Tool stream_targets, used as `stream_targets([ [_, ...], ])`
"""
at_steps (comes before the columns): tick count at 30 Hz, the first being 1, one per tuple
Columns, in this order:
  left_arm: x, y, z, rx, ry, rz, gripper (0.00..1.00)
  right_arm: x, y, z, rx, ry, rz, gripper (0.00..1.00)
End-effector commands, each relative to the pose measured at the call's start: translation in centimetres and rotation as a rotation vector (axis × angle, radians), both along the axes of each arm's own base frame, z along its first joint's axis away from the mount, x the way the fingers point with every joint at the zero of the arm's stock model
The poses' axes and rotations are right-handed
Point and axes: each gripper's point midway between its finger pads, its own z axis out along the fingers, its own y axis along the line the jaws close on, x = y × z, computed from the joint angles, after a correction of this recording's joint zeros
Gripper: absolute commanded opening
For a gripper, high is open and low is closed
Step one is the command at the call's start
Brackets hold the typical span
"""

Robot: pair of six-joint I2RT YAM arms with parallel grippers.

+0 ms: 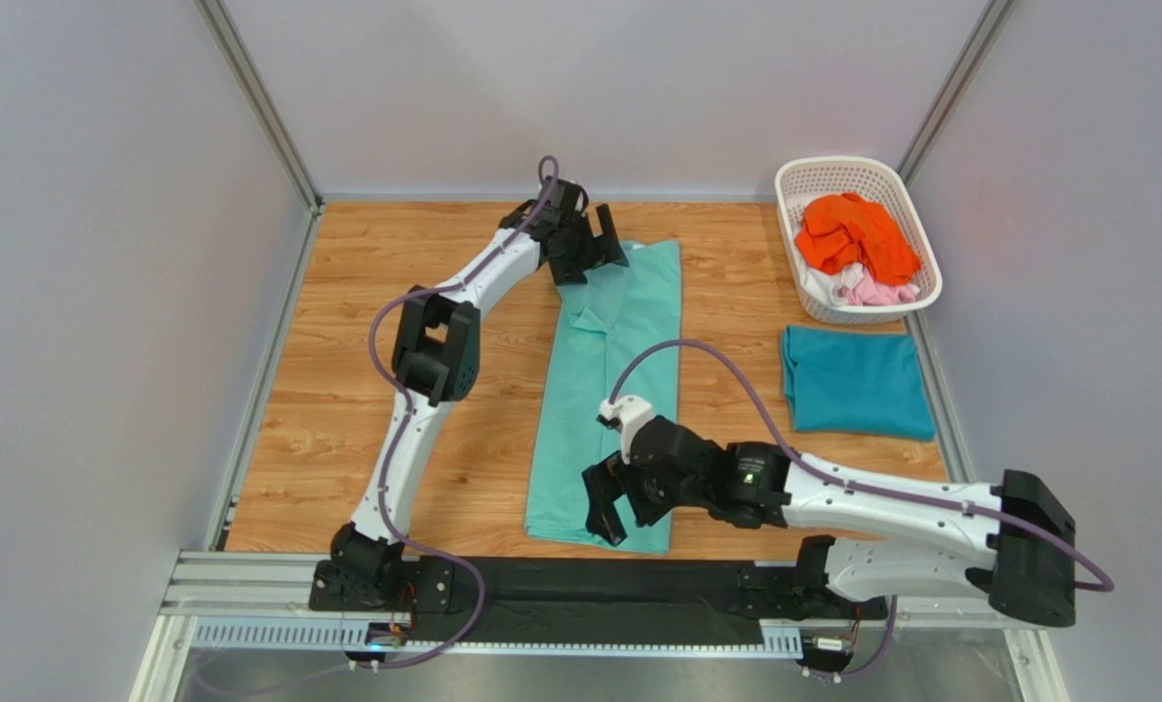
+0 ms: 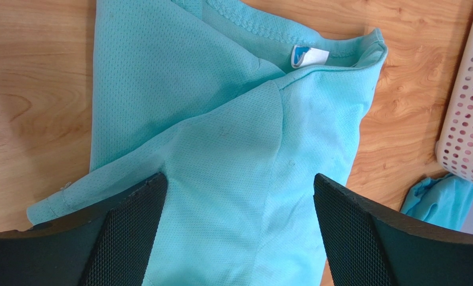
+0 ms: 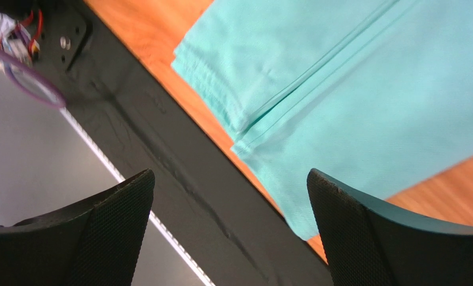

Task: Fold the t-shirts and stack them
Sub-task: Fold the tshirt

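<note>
A mint green t-shirt (image 1: 609,388) lies folded into a long strip down the middle of the table, collar at the far end. My left gripper (image 1: 584,252) hovers open over its collar end (image 2: 233,155), nothing between the fingers. My right gripper (image 1: 613,509) is open above the shirt's near hem (image 3: 340,101), by the table's front edge. A darker teal t-shirt (image 1: 854,382) lies folded at the right. Orange (image 1: 854,234), white and pink (image 1: 877,290) t-shirts are heaped in the basket.
The white lattice basket (image 1: 811,180) stands at the back right corner, its wall (image 2: 468,113) showing in the left wrist view. A black strip (image 3: 179,179) runs along the table's near edge. Grey walls enclose the table on three sides.
</note>
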Motion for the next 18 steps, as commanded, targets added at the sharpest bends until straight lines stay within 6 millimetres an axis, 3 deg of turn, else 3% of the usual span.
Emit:
stream_targets([
  [1,0.6,1.1,1.4,0.025,-0.038,0.016,1.00,3.1,-3.0,1.8,-0.044,-0.098,-0.155,1.00],
  [2,0.6,1.2,2.6,0.027,-0.056,0.017,1.00,3.8,-3.8,2.0,-0.049,-0.114,-0.193,1.00],
  [3,0.7,1.4,5.2,0.021,-0.095,0.016,1.00,4.0,-4.2,2.2,-0.046,-0.123,-0.211,1.00],
  [5,0.4,2.0,7.2,0.031,-0.127,0.012,1.00,4.6,-5.6,3.1,-0.032,-0.152,-0.264,1.00],
  [6,0.2,2.2,10.0,0.017,-0.171,0.009,1.00,4.6,-6.1,3.1,-0.035,-0.158,-0.278,1.00],
  [8,-0.1,2.6,12.2,0.023,-0.214,-0.008,1.00,4.6,-7.2,3.7,-0.020,-0.179,-0.310,1.00],
  [11,-1.2,3.3,17.3,0.020,-0.296,-0.027,1.00,4.5,-8.4,3.8,-0.001,-0.182,-0.355,1.00],
  [13,-2.6,3.7,17.9,0.030,-0.278,-0.044,1.00,4.4,-9.1,3.5,-0.002,-0.171,-0.387,1.00],
  [14,-3.6,4.1,19.8,0.024,-0.300,-0.056,1.00,4.3,-9.5,3.4,-0.003,-0.165,-0.403,1.00],
  [15,-4.5,4.3,20.1,0.021,-0.291,-0.070,1.00,4.1,-9.9,3.6,0.013,-0.153,-0.427,1.00],
  [16,-5.9,4.8,17.9,0.045,-0.232,-0.078,1.00,4.1,-10.2,3.2,0.008,-0.150,-0.443,1.00],
  [17,-7.5,5.5,19.9,0.035,-0.256,-0.078,1.00,4.0,-10.4,3.1,0.013,-0.143,-0.455,1.00],
  [18,-8.6,5.9,19.5,0.049,-0.242,-0.075,1.00,3.9,-10.5,3.1,0.024,-0.137,-0.457,1.00],
])
